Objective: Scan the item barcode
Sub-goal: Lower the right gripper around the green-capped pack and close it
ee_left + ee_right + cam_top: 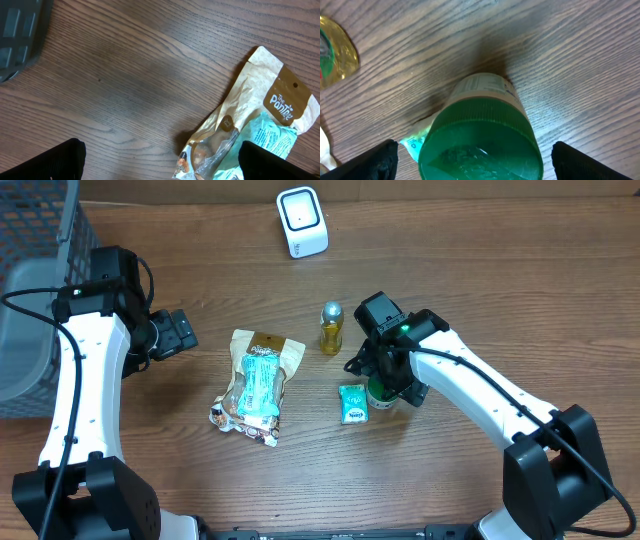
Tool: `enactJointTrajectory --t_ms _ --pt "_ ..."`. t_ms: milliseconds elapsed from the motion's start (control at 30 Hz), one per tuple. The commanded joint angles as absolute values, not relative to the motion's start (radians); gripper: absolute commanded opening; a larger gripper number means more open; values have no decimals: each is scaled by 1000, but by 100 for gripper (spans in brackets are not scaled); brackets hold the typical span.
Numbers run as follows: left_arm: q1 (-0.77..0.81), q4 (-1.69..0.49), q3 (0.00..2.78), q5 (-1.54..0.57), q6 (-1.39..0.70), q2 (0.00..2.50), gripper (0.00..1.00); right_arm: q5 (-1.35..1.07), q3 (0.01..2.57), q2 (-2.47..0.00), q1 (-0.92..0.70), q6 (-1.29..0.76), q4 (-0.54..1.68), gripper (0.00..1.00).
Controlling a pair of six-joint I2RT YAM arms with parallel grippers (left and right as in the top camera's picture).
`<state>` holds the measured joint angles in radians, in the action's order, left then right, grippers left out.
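Jar (480,145) fills the right wrist view: a green lid end-on, with a white printed label below it. The right gripper (477,156) is released, its fingers (385,155) wide apart on either side of the lid and clear of it. From overhead that gripper (385,385) hides most of the jar (380,396), which stands just right of the desk's middle, beside a teal packet (353,403). A silver-capped bottle (331,328) stands upright just behind them; the right wrist view catches only part of it (337,52). Only the overhead view shows the white scanner (302,222), near the desk's far edge. The left gripper (175,335) is also released, holding nothing. Its own camera shows bare wood, a corner of the basket (20,40) and the top of the pouch (250,115), which lies flat left of the packet.
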<state>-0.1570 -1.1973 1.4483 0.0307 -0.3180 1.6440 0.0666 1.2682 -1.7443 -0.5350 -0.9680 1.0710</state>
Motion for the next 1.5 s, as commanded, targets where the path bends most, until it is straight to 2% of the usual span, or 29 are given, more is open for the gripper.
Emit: enactJointTrajectory --t_ms 0,867,1100,1267,1467 --pt "-157 -1196 1453 33 -318 1644 100 61 1262 -1753 -555 -973 1064 96" --pt "-157 -1196 1453 33 -318 1644 100 134 1262 -1774 -563 -973 1048 90" --pt "-157 -1196 1453 33 -318 1644 99 134 1262 -1785 -562 -972 1036 85" --pt "-157 -1196 1453 33 -318 1644 100 134 1262 -1785 -561 -968 1037 75" --pt "-157 -1196 1453 33 -318 1644 100 134 1262 -1785 -562 -968 1037 73"
